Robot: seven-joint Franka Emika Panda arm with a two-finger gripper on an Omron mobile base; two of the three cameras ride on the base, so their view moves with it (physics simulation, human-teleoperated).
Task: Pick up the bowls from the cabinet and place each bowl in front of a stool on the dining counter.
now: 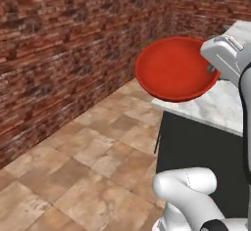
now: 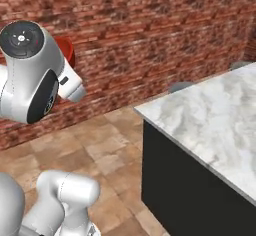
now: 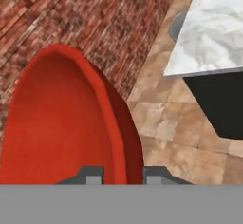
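A: Left base view first. Where's the red bowl [image 1: 174,68]?

B: Up in the air, tilted so its hollow faces the camera. It hangs past the corner of the dining counter [image 1: 223,105], over the tiled floor [image 1: 73,166], brick wall [image 1: 63,54] behind. The white hand meets its right rim, and the gripper [image 1: 212,69] pinches there.

A: Right base view?

B: The arm's big joint sits upper left. A sliver of the red bowl [image 2: 66,50] peeks out behind it, against the brick. The marble slab [image 2: 210,125] fills the right side, well apart from the bowl. A round dark grey stool [image 2: 180,86] seat shows just past the slab's far edge, another [image 2: 240,65] further right.

A: Hand view?

B: Clearest on the grip. The bowl [image 3: 61,128] fills the left, seen edge-on. Its rim runs down between the two dark fingertips [image 3: 94,174], one inside the hollow, one against the outer wall. The gripper [image 3: 123,176] is clamped only partly closed, on that rim and nothing else.

A: Counter here?

B: Top right, marble corner [image 3: 213,28] above its black side, a stool [image 3: 176,24] tucked at its edge.
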